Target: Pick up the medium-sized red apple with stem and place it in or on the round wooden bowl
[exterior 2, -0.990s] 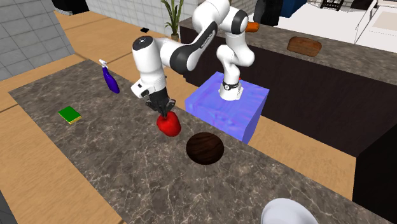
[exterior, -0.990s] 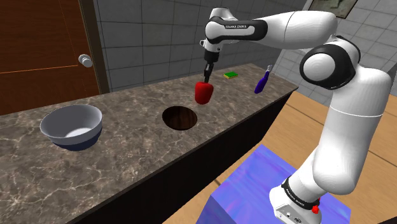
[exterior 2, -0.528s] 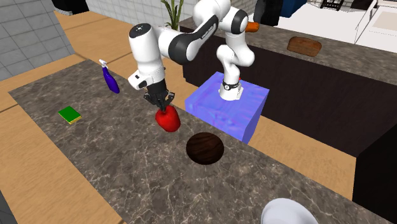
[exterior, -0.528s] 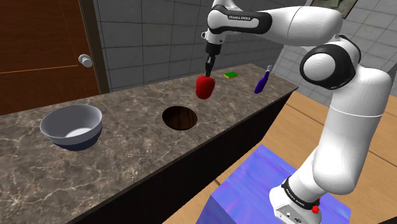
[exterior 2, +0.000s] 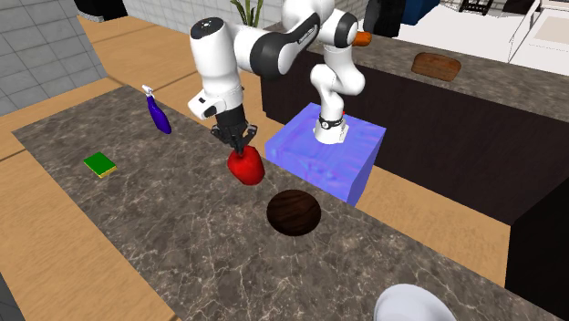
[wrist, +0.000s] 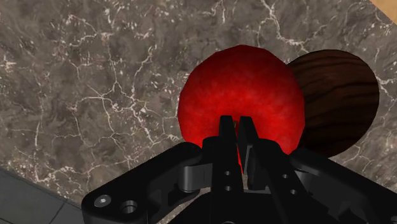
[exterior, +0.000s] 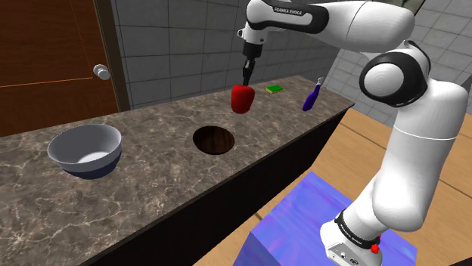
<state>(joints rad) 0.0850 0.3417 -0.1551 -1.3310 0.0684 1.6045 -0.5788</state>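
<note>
The red apple point(exterior: 242, 98) hangs in the air above the dark marble counter, held from the top by my black gripper point(exterior: 246, 78), which is shut on its stem. In the second exterior view the apple point(exterior 2: 244, 167) is under the gripper point(exterior 2: 239, 147), up and to the left of the round dark wooden bowl point(exterior 2: 294, 212). The bowl point(exterior: 214, 140) sits on the counter, lower left of the apple in the shoulder view. Seen from the wrist, the fingers point(wrist: 236, 137) pinch together over the apple point(wrist: 240, 95), with the wooden bowl point(wrist: 340, 98) partly behind it.
A grey-blue bowl point(exterior: 85, 150) stands at the shoulder view's left. A green sponge point(exterior: 274, 89) and a purple spray bottle point(exterior: 311, 97) lie at the far end of the counter point(exterior: 151, 181). A tiled wall and a wooden door point(exterior: 53, 60) stand behind it.
My gripper has lifted the apple higher above the counter and carried it slightly toward the wooden bowl.
</note>
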